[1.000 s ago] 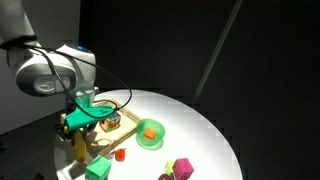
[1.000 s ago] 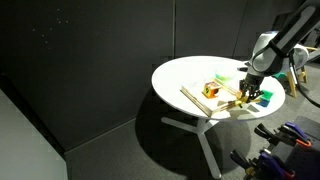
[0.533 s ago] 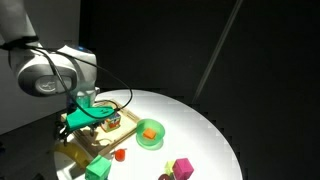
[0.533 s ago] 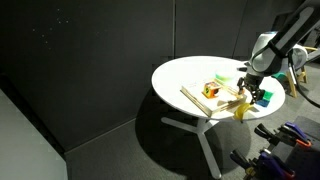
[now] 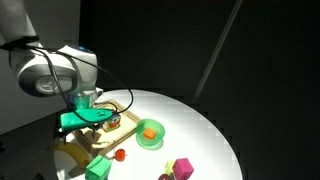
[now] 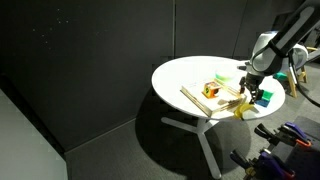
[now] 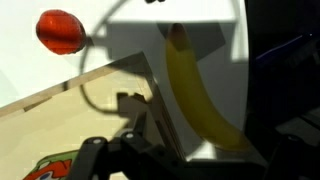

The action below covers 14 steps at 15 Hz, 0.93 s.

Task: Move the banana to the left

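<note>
The banana (image 7: 195,95) lies flat on the white table (image 5: 200,125), just beside the edge of the wooden board (image 7: 60,120). It is long, yellow and a little bent. In the wrist view it runs along the side of the board, and a dark shadow falls on the table next to it. In an exterior view the banana (image 6: 243,111) shows as a small yellow shape close to the rim of the table, on the near side of the board.

The gripper (image 7: 210,152) hangs right over the banana. Its fingers (image 7: 135,125) are spread wide, one over the board and one on the far side of the banana. They hold nothing. The banana sits loose below them.

A small red ball (image 7: 60,31) rests on the table near a corner of the board, apart from the banana. A green bowl (image 5: 150,134) with something orange in it stands just beside the board. A green cube (image 5: 97,170) sits near the board by the rim of the table. A pink cube (image 5: 183,167) sits well apart from the board.
</note>
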Motion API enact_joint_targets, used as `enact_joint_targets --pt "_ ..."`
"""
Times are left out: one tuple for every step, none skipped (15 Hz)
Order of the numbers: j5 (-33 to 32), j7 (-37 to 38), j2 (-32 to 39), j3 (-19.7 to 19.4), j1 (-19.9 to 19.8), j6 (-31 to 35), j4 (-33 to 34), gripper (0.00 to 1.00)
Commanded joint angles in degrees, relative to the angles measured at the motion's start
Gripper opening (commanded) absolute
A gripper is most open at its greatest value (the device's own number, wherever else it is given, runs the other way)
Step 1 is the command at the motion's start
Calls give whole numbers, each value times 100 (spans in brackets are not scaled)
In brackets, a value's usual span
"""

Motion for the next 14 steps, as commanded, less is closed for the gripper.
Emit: enact_joint_targets --pt "-341 1104 -226 -205 85 -238 -8 100" --pt "-416 1357 -270 -232 85 -295 -16 100" --pt "-506 1633 -326 -269 97 -363 -28 100" --pt "-595 1922 -388 -301 107 -437 -43 100" --pt "-719 2245 -457 -347 130 -522 -57 100" --pt "-802 2522 -525 -360 130 -621 -67 100" --pt "-874 2811 -606 -365 129 -746 -78 100" --pt "-944 3115 -692 -373 128 -838 -95 100" --pt "-987 3418 -785 -367 117 -913 -124 100" --pt "-1037 3688 -862 -357 108 -969 -145 100" --pt "-1066 3977 -950 -346 99 -1006 -189 100" --pt "-1083 4258 -1039 -339 94 -1038 -233 100" --pt "-1123 4530 -1098 -329 95 -1038 -273 100" --pt "-1196 4822 -1172 -326 98 -1014 -329 100"
